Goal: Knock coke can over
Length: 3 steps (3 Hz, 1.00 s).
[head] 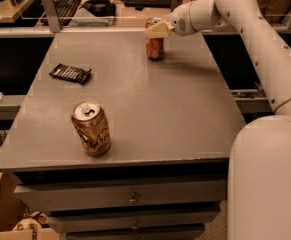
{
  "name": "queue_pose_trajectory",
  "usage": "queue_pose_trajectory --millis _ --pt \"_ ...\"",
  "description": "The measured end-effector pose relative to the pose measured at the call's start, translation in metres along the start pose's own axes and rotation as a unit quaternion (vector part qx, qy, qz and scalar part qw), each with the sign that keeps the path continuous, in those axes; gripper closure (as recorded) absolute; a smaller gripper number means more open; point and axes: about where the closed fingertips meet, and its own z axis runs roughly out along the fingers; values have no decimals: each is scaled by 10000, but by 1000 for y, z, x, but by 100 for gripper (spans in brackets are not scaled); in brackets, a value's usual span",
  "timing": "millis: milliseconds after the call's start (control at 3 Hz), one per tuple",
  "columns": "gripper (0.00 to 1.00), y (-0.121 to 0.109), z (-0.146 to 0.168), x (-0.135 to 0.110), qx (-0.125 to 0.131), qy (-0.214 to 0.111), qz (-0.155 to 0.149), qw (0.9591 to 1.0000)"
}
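The coke can (pixel 154 46) is red with a silver top. It stands upright near the far edge of the grey table (pixel 135 104), right of centre. My gripper (pixel 155 31) reaches in from the right. Its cream fingertips lie against the upper part of the can, hiding some of its top. The white arm (pixel 245 24) runs back to the right and down to the robot's body.
A gold-brown can (pixel 91 129) stands upright near the table's front left. A black packet (pixel 70 73) lies flat at the left. Behind the table is a desk with a keyboard (pixel 65 4) and other dark items. Drawers (pixel 130 196) lie under the tabletop.
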Motion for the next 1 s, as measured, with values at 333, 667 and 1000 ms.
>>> queue_pose_trajectory --millis 333,667,1000 --pt "78 34 -13 -21 -460 139 -500 9976" --pt "100 90 -35 -20 -1268 725 -1343 9801" --pt "100 116 -58 4 -1594 1524 -1886 9570"
